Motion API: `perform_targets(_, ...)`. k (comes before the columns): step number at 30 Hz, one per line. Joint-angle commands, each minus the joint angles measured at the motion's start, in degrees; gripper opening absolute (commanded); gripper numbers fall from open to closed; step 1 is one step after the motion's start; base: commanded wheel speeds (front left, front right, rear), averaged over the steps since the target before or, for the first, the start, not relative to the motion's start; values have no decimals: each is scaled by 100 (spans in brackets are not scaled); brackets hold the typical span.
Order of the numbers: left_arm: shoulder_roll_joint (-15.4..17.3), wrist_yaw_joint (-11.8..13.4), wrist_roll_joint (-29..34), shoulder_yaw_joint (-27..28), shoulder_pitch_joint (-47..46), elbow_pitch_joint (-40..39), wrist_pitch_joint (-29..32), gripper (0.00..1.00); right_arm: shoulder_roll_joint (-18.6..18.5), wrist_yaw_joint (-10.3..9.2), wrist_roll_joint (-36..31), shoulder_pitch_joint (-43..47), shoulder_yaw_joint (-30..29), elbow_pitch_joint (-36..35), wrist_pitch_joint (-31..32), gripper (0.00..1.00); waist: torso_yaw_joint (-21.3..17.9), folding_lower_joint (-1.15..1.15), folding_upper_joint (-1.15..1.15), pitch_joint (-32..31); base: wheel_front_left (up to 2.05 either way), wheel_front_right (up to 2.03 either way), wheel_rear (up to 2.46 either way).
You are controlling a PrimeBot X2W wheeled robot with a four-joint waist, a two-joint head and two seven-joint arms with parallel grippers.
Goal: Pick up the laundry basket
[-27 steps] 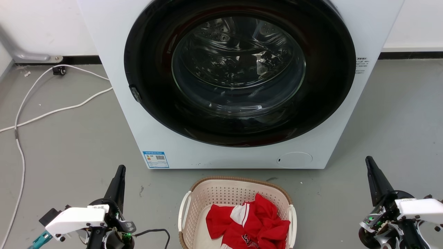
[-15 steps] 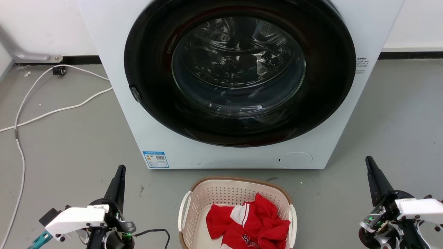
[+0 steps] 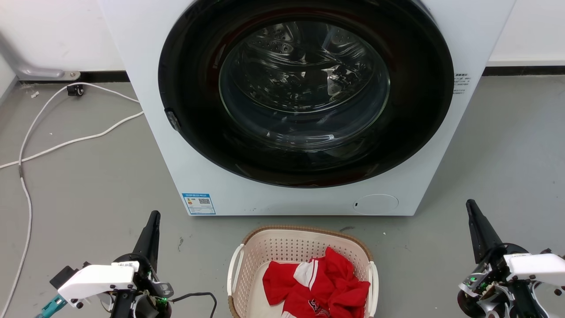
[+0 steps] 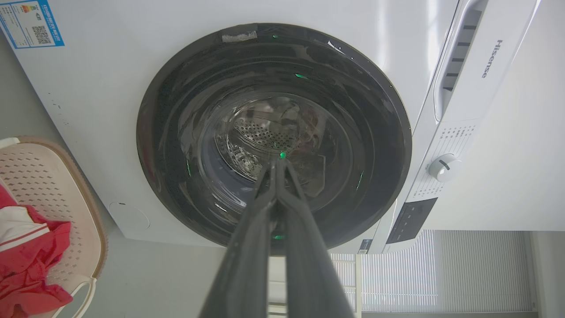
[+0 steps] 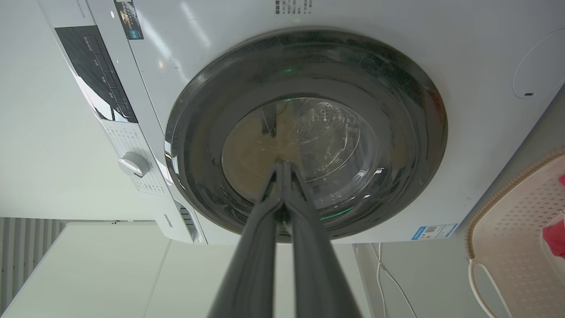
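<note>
We see the laundry basket (image 3: 287,248) on the floor (image 3: 88,190) just in front of the washing machine (image 3: 150,132), low in the middle of the head view, with a red garment (image 3: 324,285) lying inside it. Our left gripper (image 3: 154,217) and right gripper (image 3: 470,205) hang well apart from it on either side, each with its jaws pressed together and holding nothing.

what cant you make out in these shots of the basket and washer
- Head view: the laundry basket's near end, cut off by the bottom edge.
- Head view: part of the basket's floor, covered by the red clothes.
- Head view: the print on the washing machine's blue sticker, too small.
- Wrist views: most of the basket, cut off by a side edge.
- All views: what is inside the drum, behind reflections on the door glass.
</note>
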Motion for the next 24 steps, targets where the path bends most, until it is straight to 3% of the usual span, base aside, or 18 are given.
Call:
perform_targets(1,-3,-21,24,6,-57,4,11,0,17,3,-6,-75,2,2,-2,0,0,0,0,0,0,0,0)
perform_targets(24,-3,-21,24,6,-58,4,11,0,17,3,-6,-76,2,2,-2,0,0,0,0,0,0,0,0)
